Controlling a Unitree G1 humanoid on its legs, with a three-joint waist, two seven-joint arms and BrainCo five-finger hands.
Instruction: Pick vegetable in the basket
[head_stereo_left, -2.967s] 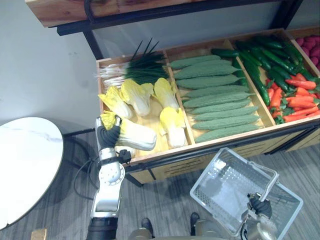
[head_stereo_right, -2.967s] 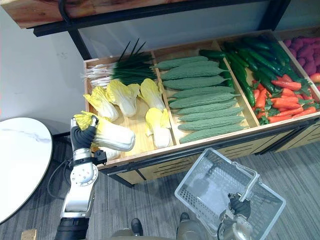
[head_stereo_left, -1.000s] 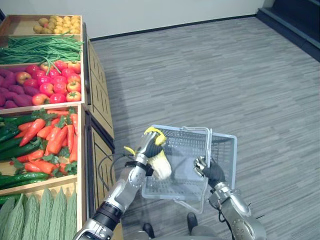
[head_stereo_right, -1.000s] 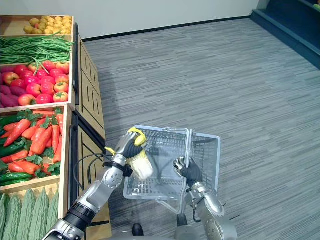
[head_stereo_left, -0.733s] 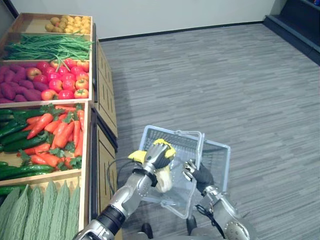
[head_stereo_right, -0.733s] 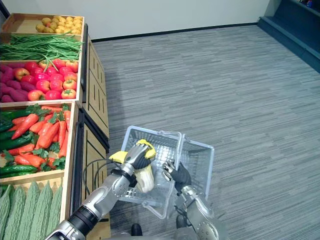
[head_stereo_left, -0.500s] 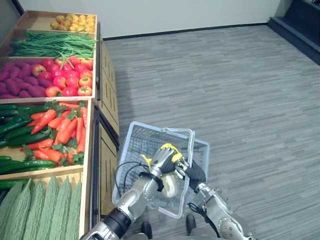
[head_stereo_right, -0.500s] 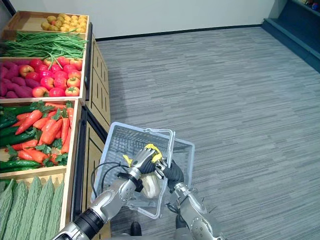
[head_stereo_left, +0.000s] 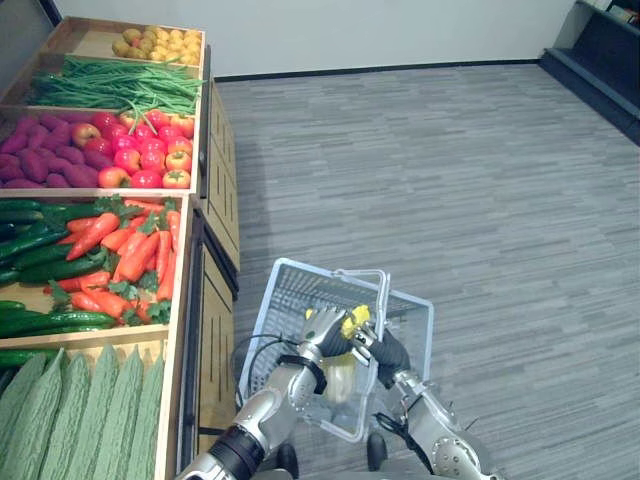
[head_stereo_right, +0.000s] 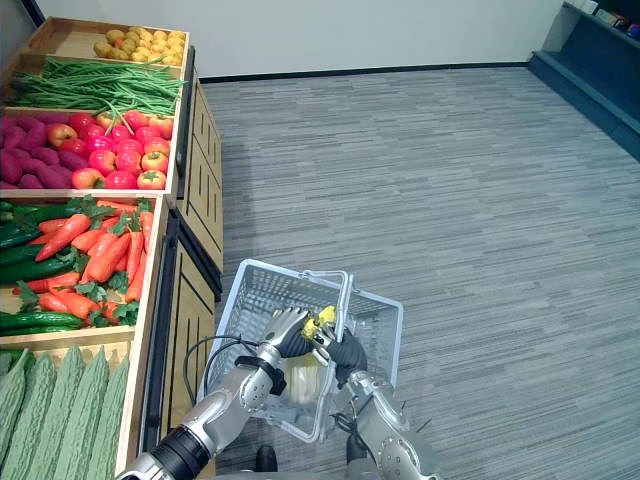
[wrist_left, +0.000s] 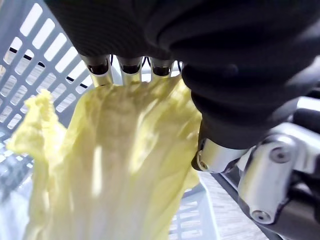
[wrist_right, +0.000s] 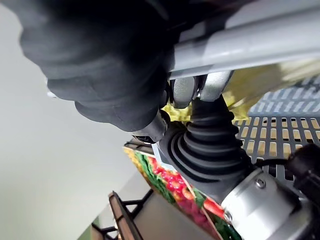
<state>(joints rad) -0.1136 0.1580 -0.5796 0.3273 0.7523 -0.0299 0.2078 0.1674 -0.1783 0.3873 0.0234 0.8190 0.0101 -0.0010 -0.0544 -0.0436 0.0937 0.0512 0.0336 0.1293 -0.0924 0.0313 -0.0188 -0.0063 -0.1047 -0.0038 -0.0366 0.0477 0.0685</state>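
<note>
Cabbage (wrist_left: 115, 165) clasped in your curled left hand (head_stereo_left: 322, 327) may catch the handle (head_stereo_left: 384, 290) your right hand (head_stereo_left: 390, 352) grips and tip the basket (head_stereo_left: 285, 300).

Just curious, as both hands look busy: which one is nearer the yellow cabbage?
Left. The left hand is curled round the cabbage, inside the basket. The right hand grips the basket's handle just beside it.

You have a wooden compartmented produce stand (head_stereo_left: 218, 205) on a grey striped floor (head_stereo_left: 450, 170). Bins, far to near: small yellow produce (head_stereo_left: 155, 42), long green beans (head_stereo_left: 100, 85), red round fruit (head_stereo_left: 140, 160), orange-red tapered vegetables (head_stereo_left: 120, 250) with dark green cucumbers (head_stereo_left: 40, 270), bumpy pale-green gourds (head_stereo_left: 90, 410).
</note>
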